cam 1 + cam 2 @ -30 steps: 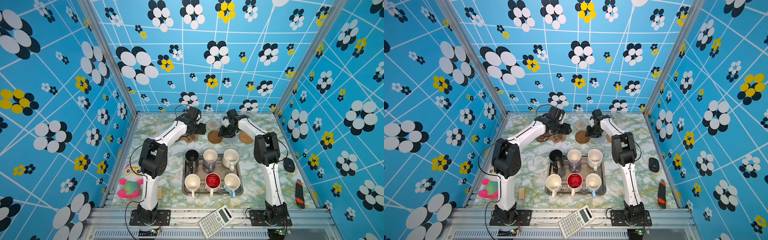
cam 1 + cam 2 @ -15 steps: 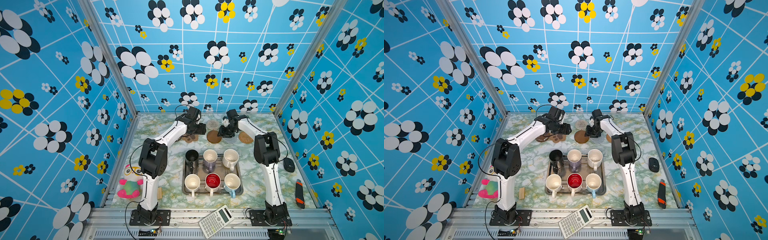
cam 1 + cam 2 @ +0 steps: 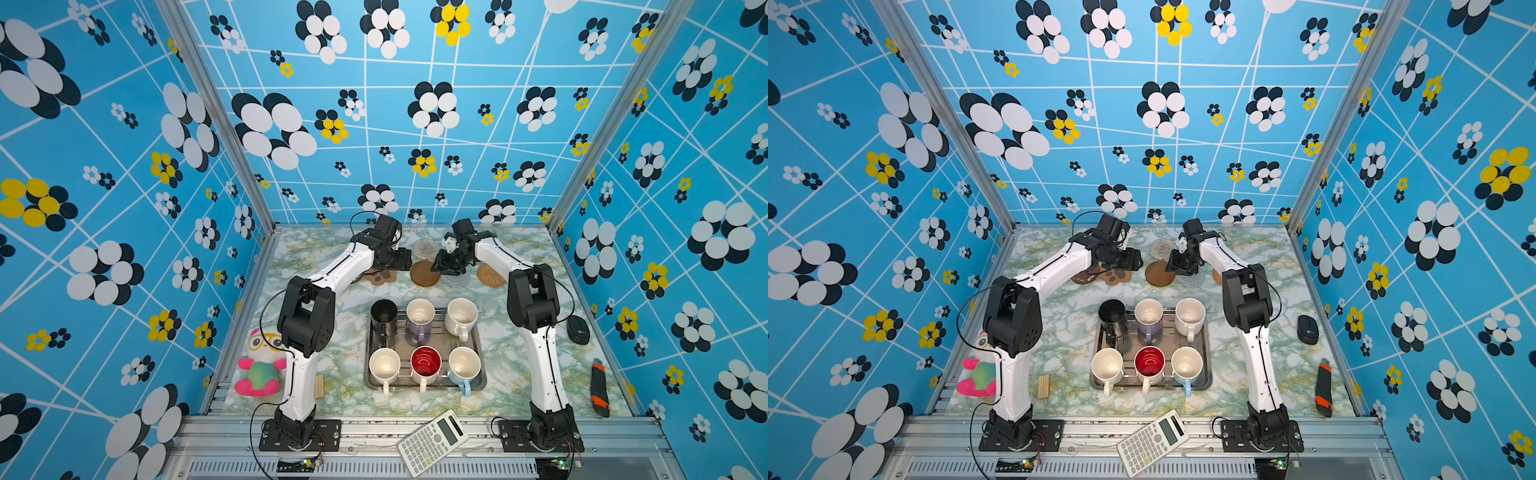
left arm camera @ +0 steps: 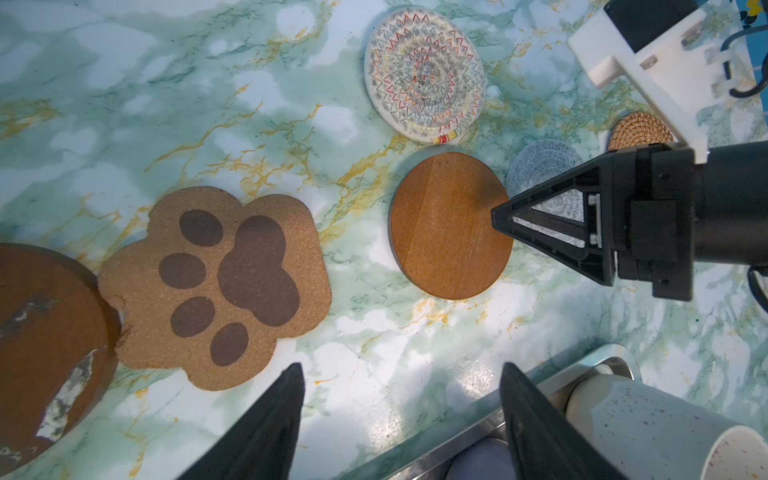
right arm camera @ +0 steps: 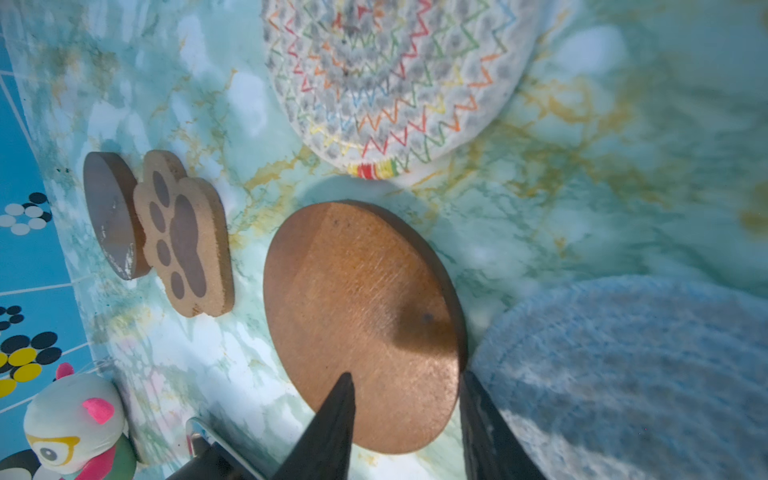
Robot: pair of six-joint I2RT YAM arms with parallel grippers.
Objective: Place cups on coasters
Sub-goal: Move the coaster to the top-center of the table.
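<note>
Right claw [image 5: 406,377] crept slightly toward left arm [image 3: 336,269] over past second, jaws narrowing a touch; brown disc [image 5: 357,316] shifted with it. Right wrist view alone showed jaws part-open astride disc's rim: one finger over disc, other at rim beside grey-blue mat [image 5: 623,374], nothing clamped. Top views hid this under claw body, but alone showed all six cups [image 3: 426,362] upright on tray [image 3: 442,338], well apart from both claws. Left claw [image 4: 401,368] gaped wide, empty, above table [image 4: 365,332] between paw mat [image 4: 216,286] and tray.
</note>
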